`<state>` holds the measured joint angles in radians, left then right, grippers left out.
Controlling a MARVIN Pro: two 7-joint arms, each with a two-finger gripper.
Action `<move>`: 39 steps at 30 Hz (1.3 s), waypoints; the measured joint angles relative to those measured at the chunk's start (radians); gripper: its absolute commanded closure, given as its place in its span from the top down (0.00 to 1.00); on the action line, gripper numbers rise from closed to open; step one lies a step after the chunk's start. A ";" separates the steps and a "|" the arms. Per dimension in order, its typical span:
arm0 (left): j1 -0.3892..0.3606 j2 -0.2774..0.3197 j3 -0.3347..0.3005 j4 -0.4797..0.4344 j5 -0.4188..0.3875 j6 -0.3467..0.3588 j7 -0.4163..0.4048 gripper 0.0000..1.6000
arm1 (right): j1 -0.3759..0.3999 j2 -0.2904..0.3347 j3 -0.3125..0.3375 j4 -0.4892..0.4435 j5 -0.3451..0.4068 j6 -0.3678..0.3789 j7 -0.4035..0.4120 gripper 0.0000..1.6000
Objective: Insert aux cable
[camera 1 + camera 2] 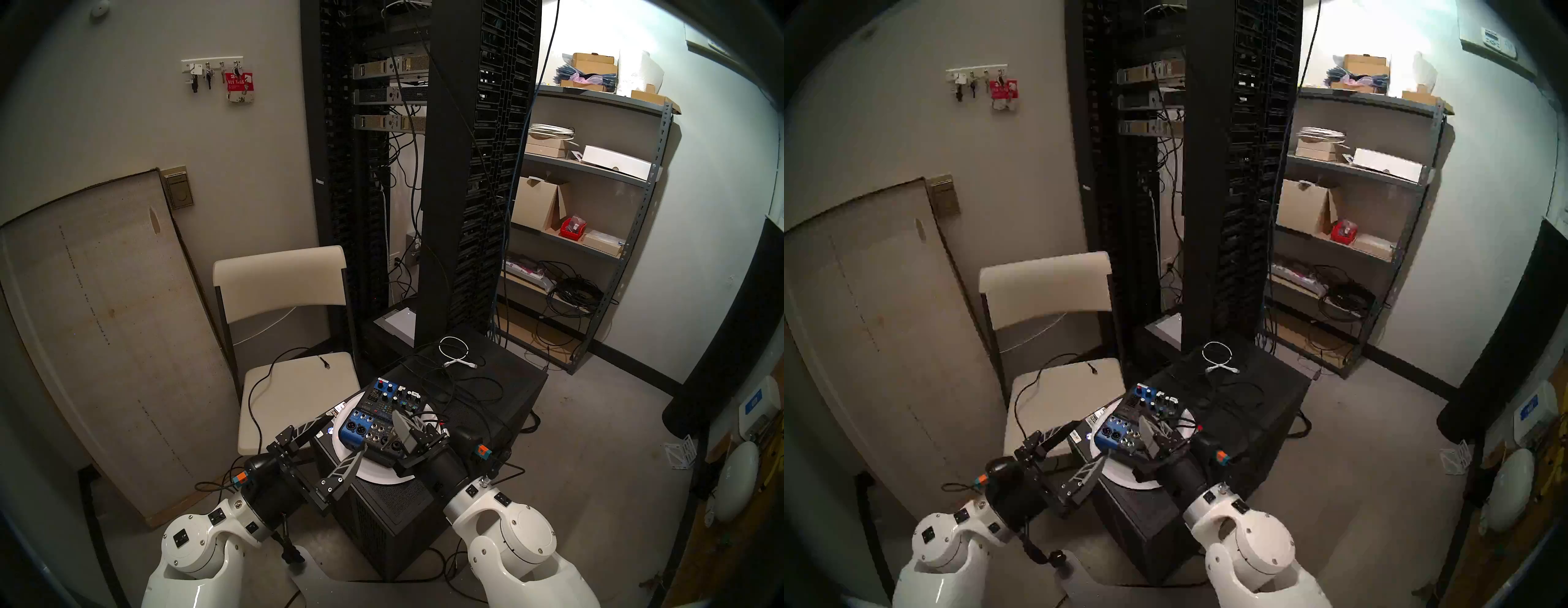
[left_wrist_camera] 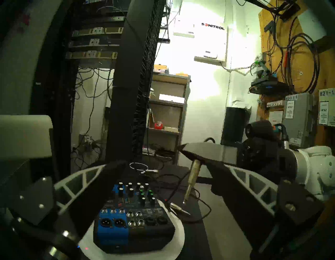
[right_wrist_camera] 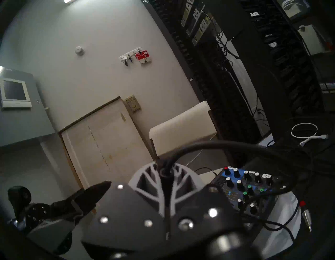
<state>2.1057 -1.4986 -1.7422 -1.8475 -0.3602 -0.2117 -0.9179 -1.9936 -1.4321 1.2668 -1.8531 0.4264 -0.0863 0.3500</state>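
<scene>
**Plug gripped above the mixer**

The black-fingered right pincer (image 1: 396,429) is clamping shut on the aux cable (image 2: 190,179), a thin black lead ending in a silvery metal jack plug. The plug is hanging tip-down just over the small blue-and-black audio mixer (image 1: 382,420), which is sitting on a round white plate (image 1: 384,473) atop a black cabinet (image 1: 492,382). The left pincer (image 1: 341,437) is standing wide and empty beside the mixer. A red-banded jack plug (image 3: 306,216) is lying near the plate.
</scene>
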 measured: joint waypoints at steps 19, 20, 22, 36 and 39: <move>-0.052 -0.021 0.004 -0.002 0.026 -0.015 0.066 1.00 | 0.055 0.036 -0.071 0.119 -0.203 -0.172 -0.106 0.00; -0.054 -0.021 0.007 -0.002 0.031 -0.017 0.067 1.00 | 0.059 0.036 -0.073 0.129 -0.216 -0.181 -0.113 0.00; -0.057 -0.022 0.011 -0.001 0.038 -0.019 0.070 1.00 | 0.067 0.034 -0.076 0.148 -0.234 -0.196 -0.123 0.00; -0.063 -0.028 0.019 0.004 0.055 -0.039 0.086 1.00 | 0.129 0.013 -0.088 0.246 -0.288 -0.256 -0.174 0.00; -0.063 -0.028 0.018 0.006 0.054 -0.042 0.087 1.00 | 0.139 0.010 -0.088 0.257 -0.293 -0.262 -0.178 0.00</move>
<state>2.0423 -1.5270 -1.7243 -1.8418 -0.3064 -0.2539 -0.8306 -1.8549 -1.4221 1.1788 -1.5957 0.1331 -0.3478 0.1724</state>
